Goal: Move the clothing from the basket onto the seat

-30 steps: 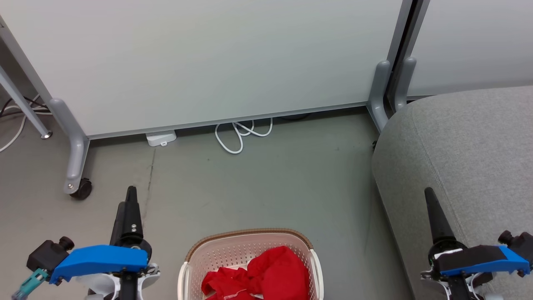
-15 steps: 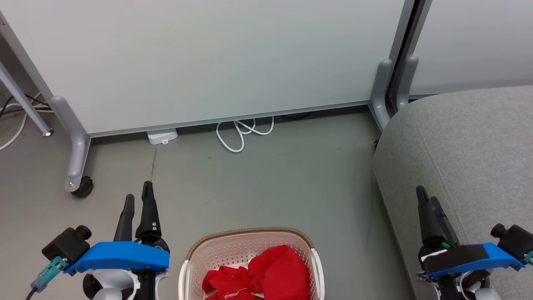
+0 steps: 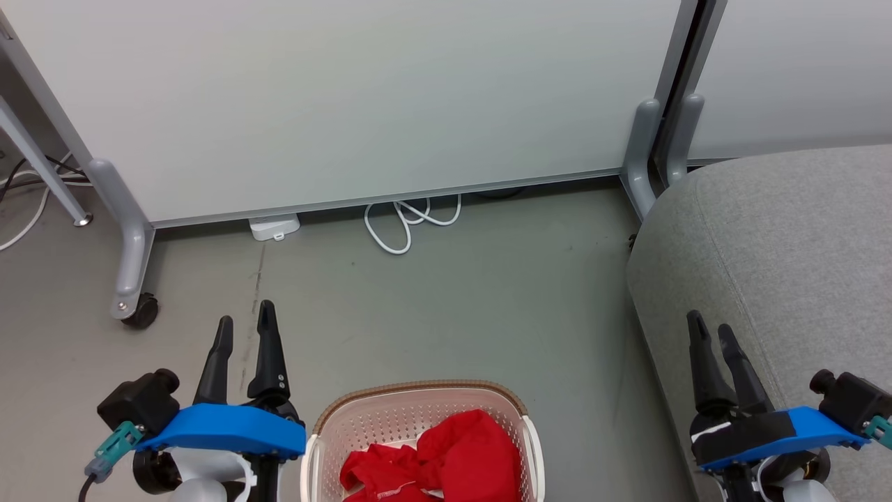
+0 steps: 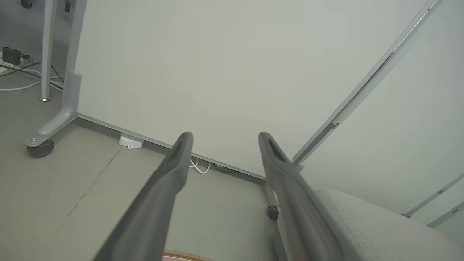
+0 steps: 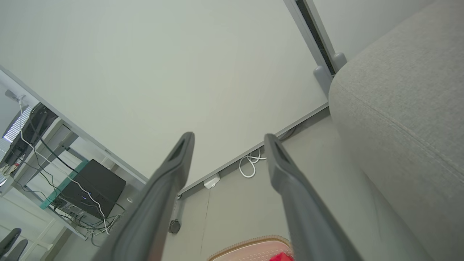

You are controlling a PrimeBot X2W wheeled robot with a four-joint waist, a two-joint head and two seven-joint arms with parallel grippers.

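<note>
The clothing (image 3: 446, 457), bright red and bunched, lies in the basket (image 3: 418, 388). The basket stands on the floor (image 3: 488, 307) at the bottom middle of the head view, between the two arms. The seat (image 3: 787, 244) is to the right, apart from the basket, with a stitched seam running along its grey fabric.

The left gripper (image 3: 245, 314) hangs over the floor just left of the basket, its fingers spread with nothing between them. The right gripper (image 3: 709, 322) shows against the seat's left edge, its fingers likewise parted and empty.

A pale strip on the red cloth at the bottom edge of the head view may be trim or print; it is too small to read.

Behind stands a white panel (image 3: 348, 104) on grey feet, one with a caster (image 3: 143, 312). At the panel's foot lie a looped white cable (image 3: 408, 223) and a small white box (image 3: 274, 227).
</note>
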